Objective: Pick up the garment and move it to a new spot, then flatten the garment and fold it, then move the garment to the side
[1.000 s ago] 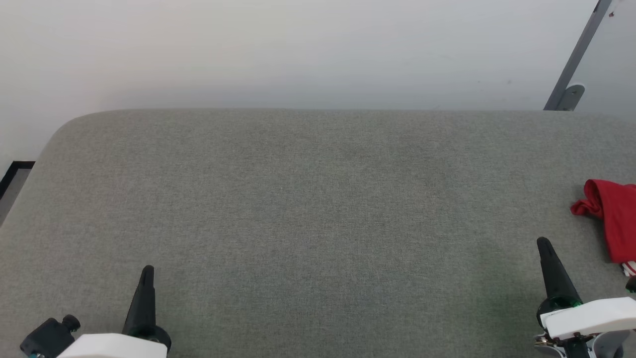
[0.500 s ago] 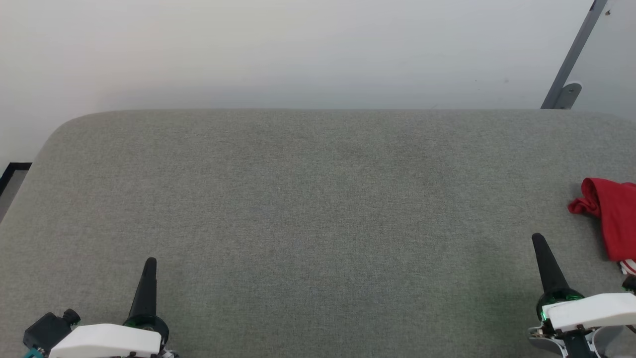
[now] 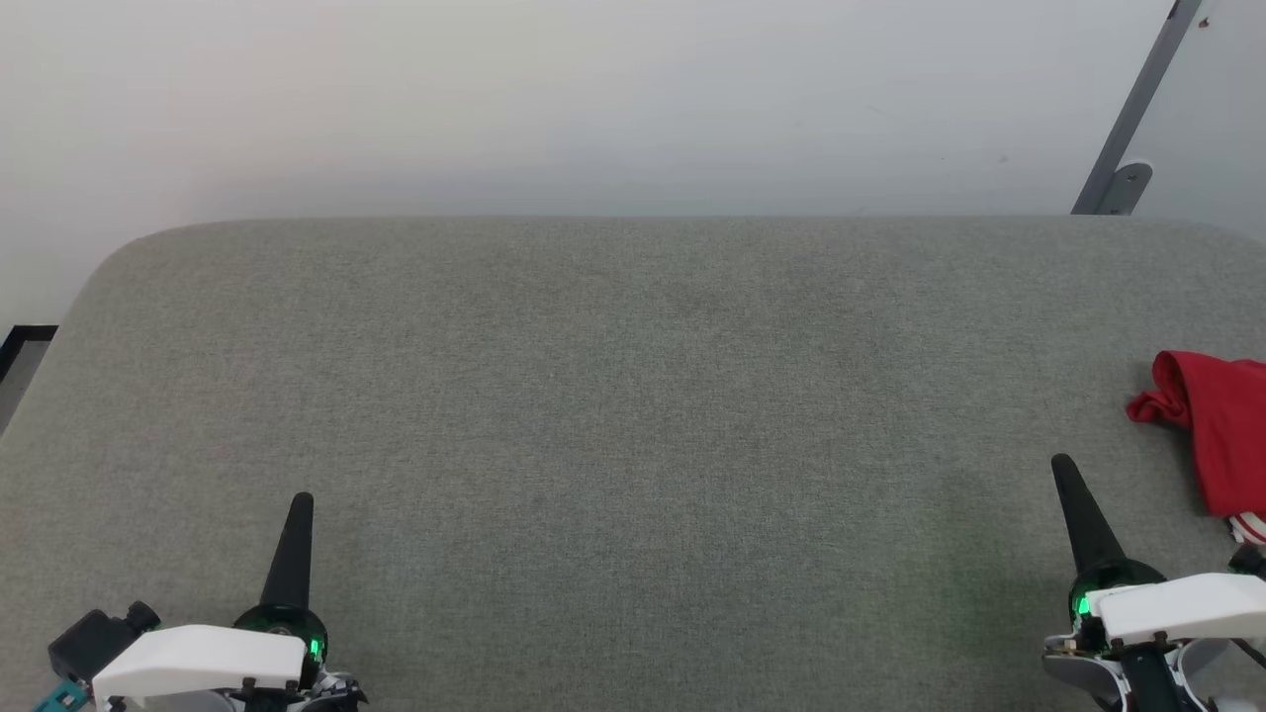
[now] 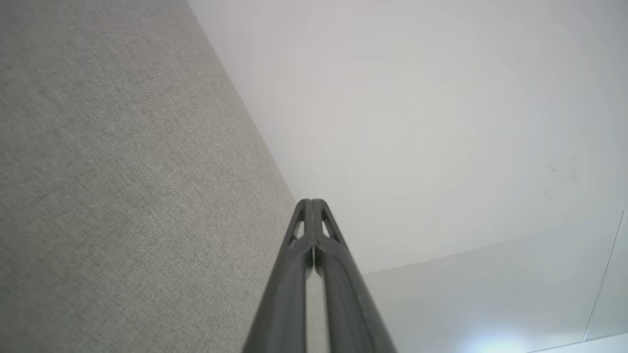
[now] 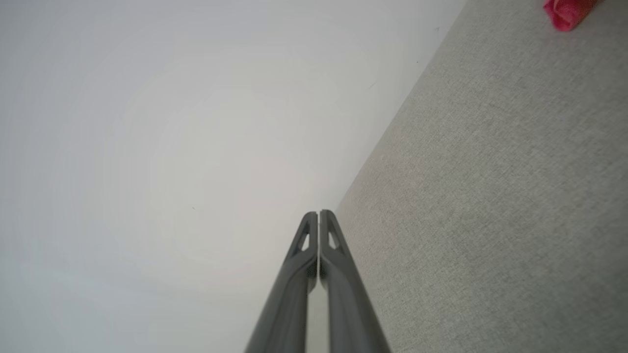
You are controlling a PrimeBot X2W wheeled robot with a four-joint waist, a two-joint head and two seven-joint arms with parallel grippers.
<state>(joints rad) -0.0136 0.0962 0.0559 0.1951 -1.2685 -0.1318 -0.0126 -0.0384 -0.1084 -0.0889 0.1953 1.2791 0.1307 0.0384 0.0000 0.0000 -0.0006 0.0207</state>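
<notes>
Garment (image 3: 1209, 435) first: it's away at the far right edge of the head view, a red bunch with a strip of striped trim at its near end, cut off by the frame and lying on the table (image 3: 613, 396).

Now by size. Pale wall (image 3: 593, 99) at the back, then that broad grey table running the full width. Left hand (image 3: 300, 504) sits low on the left. Right hand (image 3: 1063, 465) sits low on the right, near the garment but apart from it. Both wrist views show the fingers pressed tip to tip, gripping nothing.

What's changed in the last second? Both hands have crept a little way up the head view, out over the table. The whole picture has drifted slightly too, so that's the camera turning, not the garment sliding. It lies where it lay.

What does that mean? Hard call. A bunch at the side with two empty hands fits a garment waiting to be picked up, and equally one already set aside. Folded or not, I can't tell, because too much of it is out of frame.
</notes>
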